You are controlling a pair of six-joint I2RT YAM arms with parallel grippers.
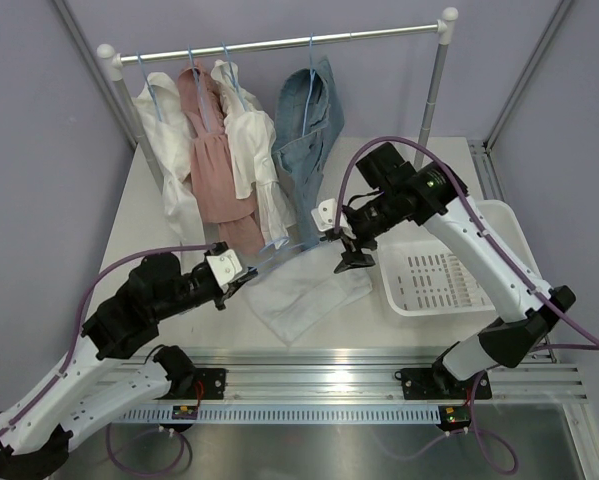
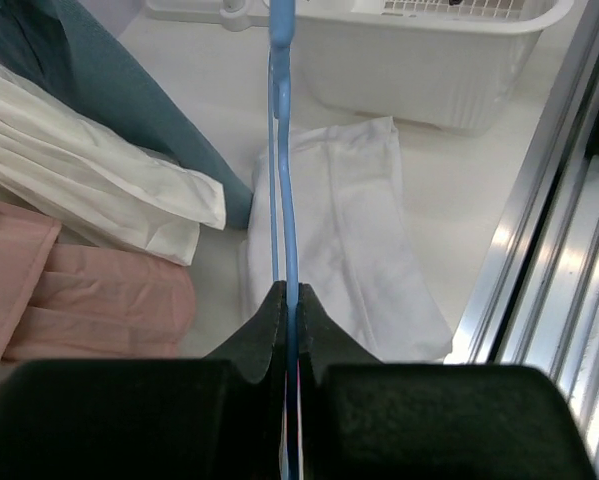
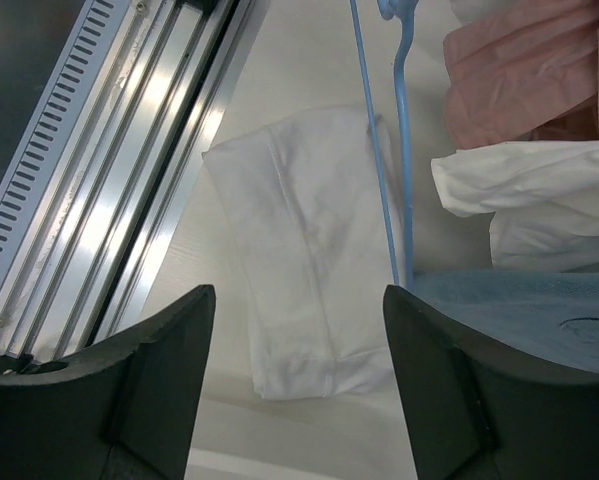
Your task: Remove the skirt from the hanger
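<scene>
Looking at the white skirt, we see that it lies flat on the table, just to the left of the basket and, as far as we can tell, not touching it. It is not on the hanger any more: the part of the hanger that we can see is bare, and it passes over the edge of the skirt that is farther from the basket.

Our left gripper has its fingers pressed together on the thin blue bar of the hanger, near one end. Our right gripper hangs over the skirt, on the left side of the basket, with its fingers wide apart and nothing between them.

We judge that the main step is done and only the hanger is left to put away.

The skirt looks light, thin and very soft. We expect that it will sag and fold when lifted, and that it is neither slippery nor fragile. If we must move it, we would pinch a thick part, a hem or the waist edge on the side away from the basket. The hanger seems stiff but thin, so it may turn in the grip.
</scene>
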